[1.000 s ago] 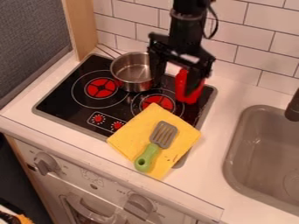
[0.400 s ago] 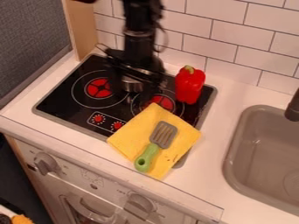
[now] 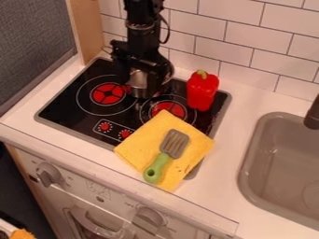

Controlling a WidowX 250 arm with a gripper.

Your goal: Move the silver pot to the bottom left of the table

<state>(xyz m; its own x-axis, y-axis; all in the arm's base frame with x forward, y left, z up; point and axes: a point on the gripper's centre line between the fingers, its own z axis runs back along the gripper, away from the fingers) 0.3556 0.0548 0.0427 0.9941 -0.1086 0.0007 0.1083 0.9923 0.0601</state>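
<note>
The silver pot (image 3: 141, 87) stands upright on the back part of the black stovetop, its rim and far side partly hidden behind the arm. Directly over it hangs my gripper (image 3: 145, 80), open, with one finger toward the pot's left side and the other toward its right. The pot's wall shows between the fingers. Whether either finger touches the pot or reaches inside it, I cannot tell.
A red pepper (image 3: 202, 91) stands upright right of the pot. On the stovetop's front right corner, a yellow cloth (image 3: 134, 147) carries a green-handled spatula (image 3: 157, 166). The grey sink (image 3: 274, 154) lies at the right, a wooden post (image 3: 88, 30) at back left.
The gripper has moved left from in front of the red pepper to over the silver pot, uncovering the pepper. The pot shows no clear shift.
</note>
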